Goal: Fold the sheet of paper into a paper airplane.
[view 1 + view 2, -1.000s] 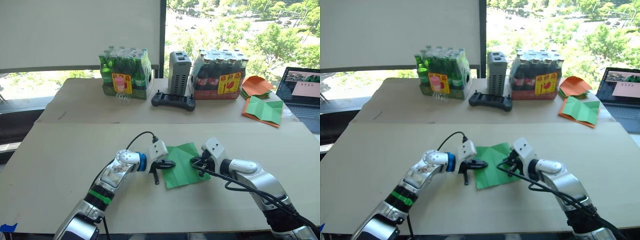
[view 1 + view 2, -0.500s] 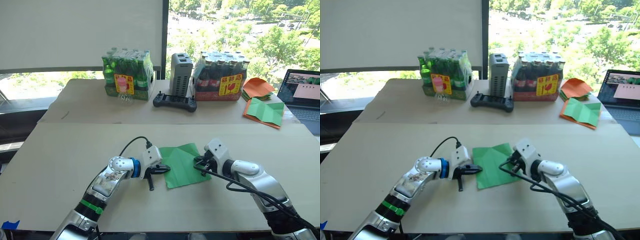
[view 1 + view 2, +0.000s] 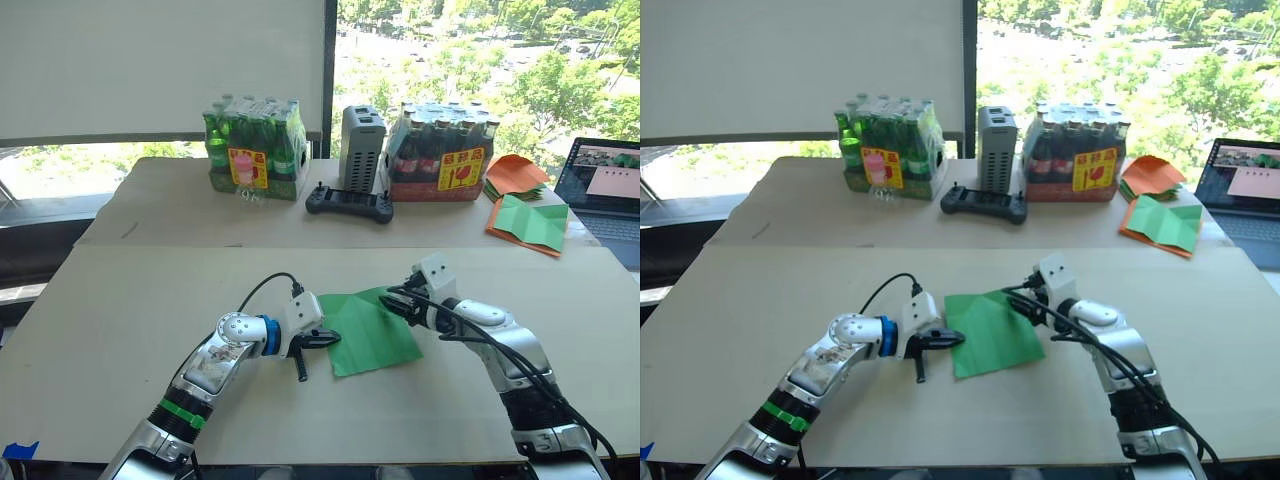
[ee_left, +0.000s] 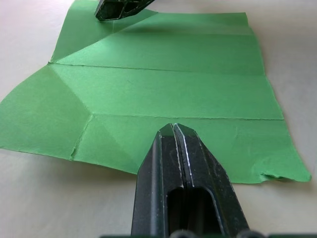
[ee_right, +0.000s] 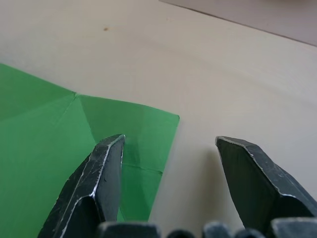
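Observation:
The sheet of paper (image 3: 368, 330) lies flat on the near table, bright green with several crease lines and one corner creased diagonally. My left gripper (image 3: 318, 340) is shut, its tip (image 4: 173, 128) lying over the sheet's left edge. My right gripper (image 3: 396, 300) stands open at the sheet's far right corner. In the right wrist view one of its fingers (image 5: 101, 168) hangs over the paper (image 5: 44, 148) and the other over bare table. Nothing is held between them.
On the far table stand a pack of green bottles (image 3: 250, 148), a grey box (image 3: 360, 145), a pack of dark bottles (image 3: 440, 150) and a black controller (image 3: 348, 205). Orange papers (image 3: 515, 172), a green sheet with orange edges (image 3: 530, 222) and a laptop (image 3: 605, 180) lie at right.
My right gripper has opened and moved from the sheet's right edge up to its far right corner. The left gripper stays shut at the left edge.

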{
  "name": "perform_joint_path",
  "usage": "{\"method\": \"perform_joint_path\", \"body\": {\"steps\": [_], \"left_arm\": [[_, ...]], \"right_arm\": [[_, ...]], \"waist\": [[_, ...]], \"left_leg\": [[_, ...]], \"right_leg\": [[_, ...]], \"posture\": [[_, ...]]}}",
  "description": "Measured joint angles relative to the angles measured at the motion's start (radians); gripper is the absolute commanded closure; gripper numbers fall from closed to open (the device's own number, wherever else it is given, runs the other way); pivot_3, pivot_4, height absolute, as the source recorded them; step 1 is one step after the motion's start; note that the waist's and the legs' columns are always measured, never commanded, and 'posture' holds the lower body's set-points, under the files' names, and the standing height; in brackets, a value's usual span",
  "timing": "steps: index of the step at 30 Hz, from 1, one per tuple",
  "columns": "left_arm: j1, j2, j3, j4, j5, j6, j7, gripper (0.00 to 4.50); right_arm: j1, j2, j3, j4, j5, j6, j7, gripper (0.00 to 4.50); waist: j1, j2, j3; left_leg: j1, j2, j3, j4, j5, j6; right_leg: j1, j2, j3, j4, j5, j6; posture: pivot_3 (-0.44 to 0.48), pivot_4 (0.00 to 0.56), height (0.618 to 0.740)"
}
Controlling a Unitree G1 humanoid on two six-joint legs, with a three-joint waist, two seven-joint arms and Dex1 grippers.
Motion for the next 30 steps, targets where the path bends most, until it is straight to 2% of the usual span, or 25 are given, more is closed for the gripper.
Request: {"method": "perform_joint_path", "body": {"steps": [6,9,16,23,30], "left_arm": [[0.0,0.008,0.002,-0.002,0.0,0.0,0.0,4.5],[0.0,0.01,0.002,-0.003,0.0,0.001,-0.001,4.5],[0.0,0.012,0.003,-0.003,0.0,0.001,-0.001,4.5],[0.0,0.018,0.004,-0.004,0.0,0.001,-0.002,4.5],[0.008,0.068,0.045,-0.03,-0.016,0.032,-0.003,4.5]], "right_arm": [[-0.002,0.021,-0.014,0.006,0.031,0.01,0.035,1.23],[-0.007,0.037,-0.024,0.018,0.043,0.01,0.042,2.04],[-0.008,0.048,-0.024,0.021,0.052,0.013,0.052,4.43],[-0.005,0.051,-0.027,0.008,0.07,0.014,0.056,4.48],[0.12,0.077,-0.042,-0.206,0.088,-0.012,0.035,4.48]], "waist": [[-0.007,0.0,0.0],[-0.009,0.0,0.0],[-0.011,0.0,0.0],[-0.015,0.0,0.0],[-0.02,0.0,0.0]], "left_leg": [[0.0,0.0,0.0,0.0,0.0,0.0],[0.0,0.0,0.0,0.0,0.0,0.0],[0.0,0.0,0.0,0.0,0.0,0.0],[0.0,0.0,0.0,0.0,0.0,0.0],[-0.002,0.001,0.0,0.0,0.0,-0.001]], "right_leg": [[0.0,0.0,0.0,0.001,0.0,0.0],[0.0,0.0,0.0,0.001,0.0,0.0],[0.0,0.0,0.0,0.001,0.0,0.0],[-0.001,0.0,0.0,0.002,0.0,0.0],[-0.004,0.0,0.001,0.003,0.0,0.0]], "posture": [[0.0,0.15,0.678],[0.0,0.15,0.678],[0.0,0.15,0.678],[0.0,0.15,0.678],[0.0,0.15,0.678]]}}
